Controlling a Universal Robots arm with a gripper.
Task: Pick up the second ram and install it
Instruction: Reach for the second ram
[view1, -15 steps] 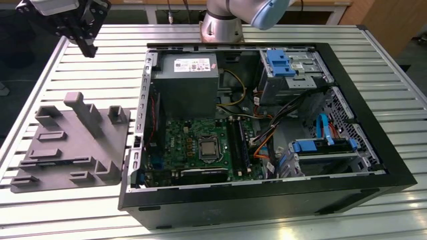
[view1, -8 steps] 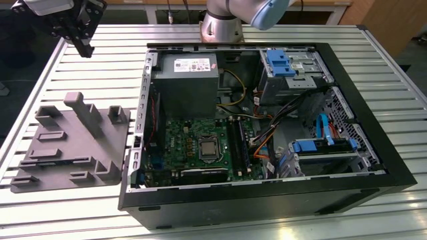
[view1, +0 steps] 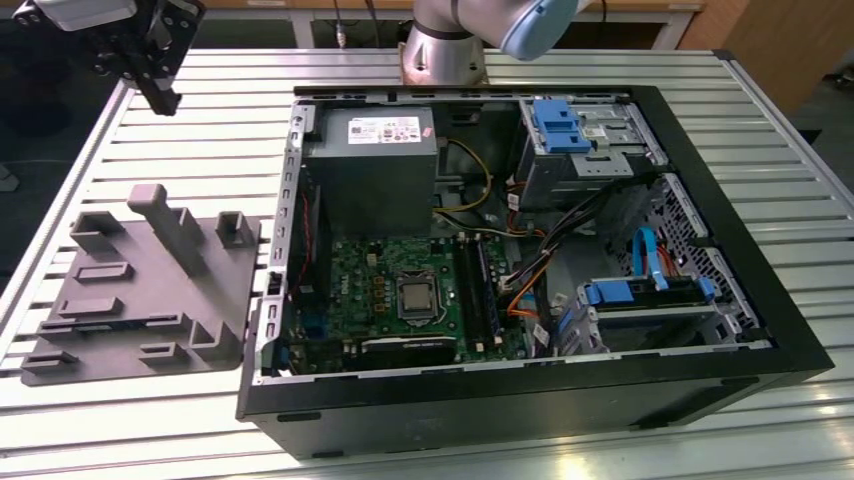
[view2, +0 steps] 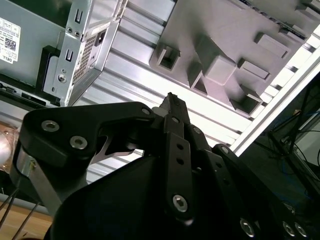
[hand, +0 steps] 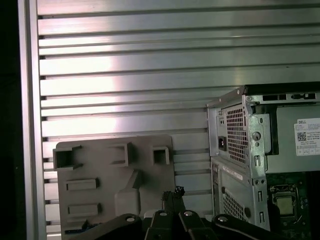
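The gripper (view1: 166, 100) hangs above the far corner of the slatted aluminium table (view1: 240, 80) at the exterior view's left. In both wrist views its fingers (view2: 172, 145) look clenched tip to tip. A grey holder tray (view1: 134, 290) lies flat between the table's edge on that side and the open black computer case (view1: 534, 390). On the tray stand moulded pegs and blocks, and a thin dark strip lies in one of its pockets. The case lies on its side across the middle of the table, with its open side up. A grey power supply (view1: 367, 160) fills its far corner nearest the tray. Toward the near wall lies the green motherboard (view1: 380, 270) with its processor (view1: 418, 297). Just beside the processor run the long black slot sockets (view1: 478, 285). Whether the second ram stands in one of them I cannot tell. Drive cages with blue latches (view1: 561, 125) sit along the case's other side, with orange and yellow cables (view1: 527, 265) between them and the board.
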